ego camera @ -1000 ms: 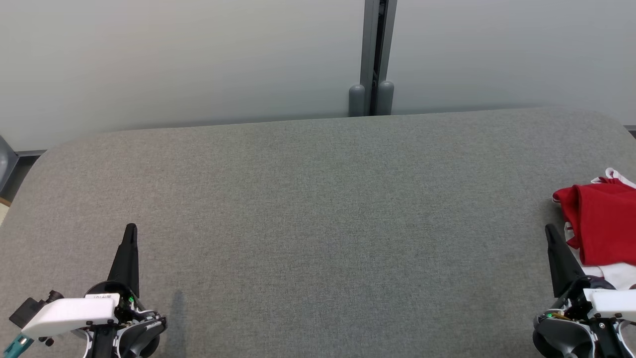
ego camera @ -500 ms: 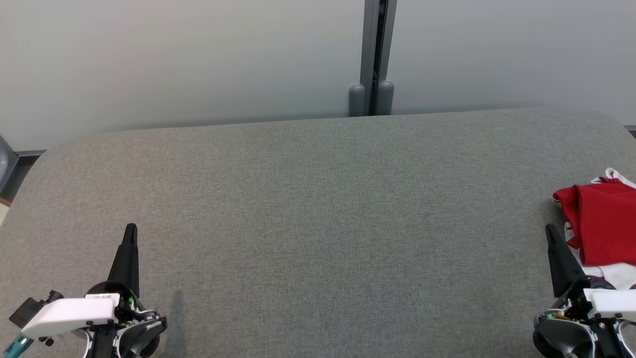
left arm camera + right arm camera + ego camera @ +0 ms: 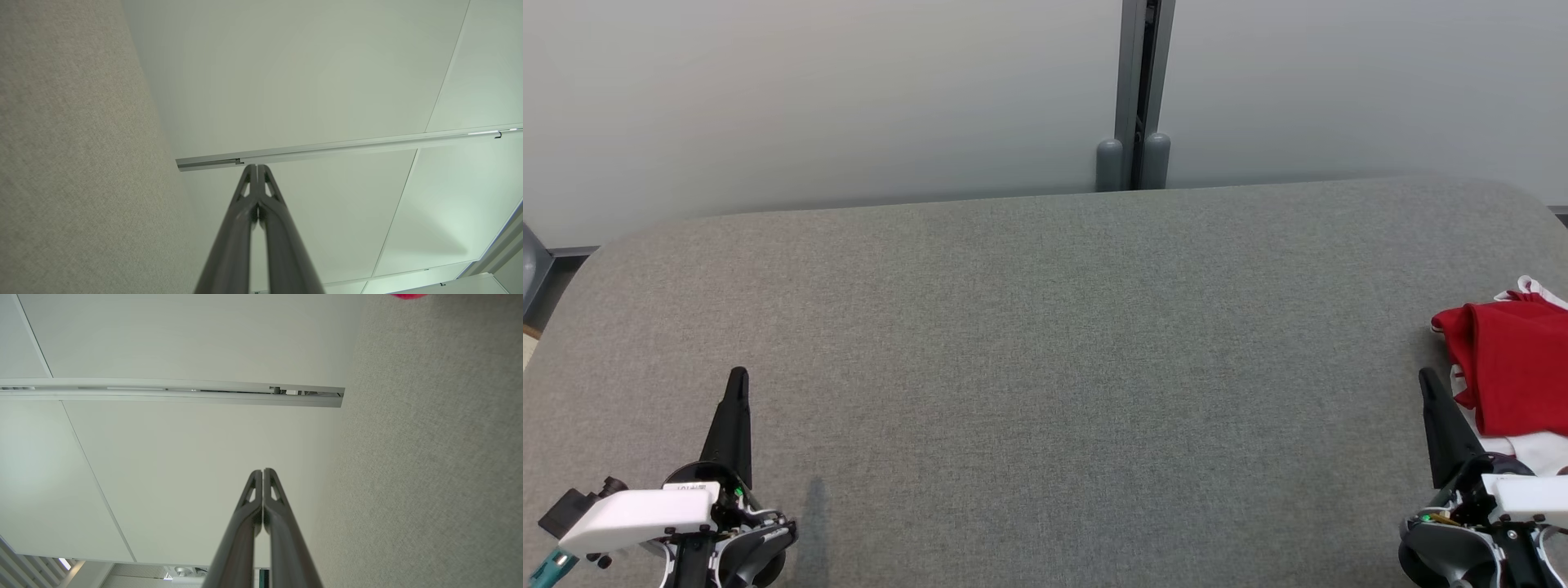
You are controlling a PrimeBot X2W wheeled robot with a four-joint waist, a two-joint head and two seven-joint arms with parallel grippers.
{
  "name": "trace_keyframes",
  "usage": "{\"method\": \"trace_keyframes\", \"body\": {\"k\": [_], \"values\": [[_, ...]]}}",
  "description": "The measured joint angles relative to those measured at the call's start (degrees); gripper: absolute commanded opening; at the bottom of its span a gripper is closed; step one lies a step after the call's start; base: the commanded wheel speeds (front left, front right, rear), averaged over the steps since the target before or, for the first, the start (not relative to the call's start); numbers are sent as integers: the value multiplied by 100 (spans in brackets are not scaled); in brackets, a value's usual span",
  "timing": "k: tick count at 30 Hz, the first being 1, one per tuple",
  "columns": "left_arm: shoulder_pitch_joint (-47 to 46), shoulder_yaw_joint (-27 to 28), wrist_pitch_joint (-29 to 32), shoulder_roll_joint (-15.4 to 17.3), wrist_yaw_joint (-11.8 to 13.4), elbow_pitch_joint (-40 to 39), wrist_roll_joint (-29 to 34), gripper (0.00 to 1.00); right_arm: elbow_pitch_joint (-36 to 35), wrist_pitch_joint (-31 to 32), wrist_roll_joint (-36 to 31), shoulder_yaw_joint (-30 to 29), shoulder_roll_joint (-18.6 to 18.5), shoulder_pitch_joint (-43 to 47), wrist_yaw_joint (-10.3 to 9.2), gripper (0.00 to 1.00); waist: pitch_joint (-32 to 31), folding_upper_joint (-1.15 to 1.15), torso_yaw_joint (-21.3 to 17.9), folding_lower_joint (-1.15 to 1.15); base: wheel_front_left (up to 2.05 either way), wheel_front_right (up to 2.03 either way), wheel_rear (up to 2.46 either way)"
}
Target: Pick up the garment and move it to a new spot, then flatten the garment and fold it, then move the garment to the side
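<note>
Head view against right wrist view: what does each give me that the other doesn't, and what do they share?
Head view adds: the left gripper, jaws shut, and the white parts of the garment. Right wrist view adds: a strip of ceiling beyond the wall panels. Shared: the right gripper, jaws shut, the grey table, the wall post and the garment's red cloth.

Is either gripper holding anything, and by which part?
Nothing is held. The left gripper and right gripper are both shut and empty; the garment lies ungripped.
</note>
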Motion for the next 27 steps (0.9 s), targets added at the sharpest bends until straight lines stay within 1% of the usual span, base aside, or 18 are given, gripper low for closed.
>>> {"method": "trace_keyframes", "body": {"k": [27], "values": [[0,0,0,0,0,0,-1,0,-1,0,0,0,0,0,0,0,0,0,0,0,0,0,0]]}}
